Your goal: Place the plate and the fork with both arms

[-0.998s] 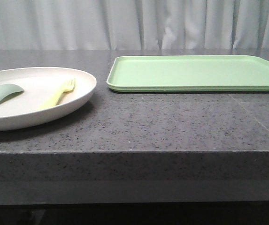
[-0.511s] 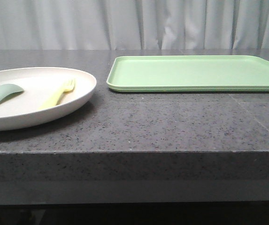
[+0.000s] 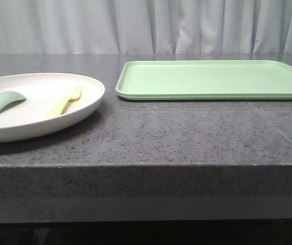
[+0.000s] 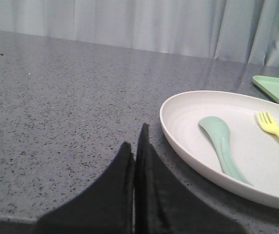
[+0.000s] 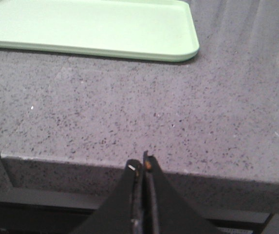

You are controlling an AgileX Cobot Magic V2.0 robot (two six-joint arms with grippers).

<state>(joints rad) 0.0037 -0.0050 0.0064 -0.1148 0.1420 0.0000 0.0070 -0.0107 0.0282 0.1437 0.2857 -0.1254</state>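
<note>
The cream plate (image 3: pixel 33 109) lies at the left of the dark stone table. On it lie the pale-yellow fork (image 3: pixel 64 101) and a grey-green spoon (image 3: pixel 0 104). In the left wrist view the plate (image 4: pixel 178 126), fork (image 4: pixel 275 131) and spoon (image 4: pixel 222 146) show just beside my left gripper (image 4: pixel 135 139), which is shut and empty, low over the table a little short of the plate's rim. My right gripper (image 5: pixel 142 163) is shut and empty, at the table's front edge, well short of the green tray (image 5: pixel 90 27). Neither gripper shows in the front view.
A rectangular light-green tray (image 3: pixel 212 79) lies at the back right of the table. The table's front edge (image 3: pixel 146 166) runs across the front view. White curtains hang behind.
</note>
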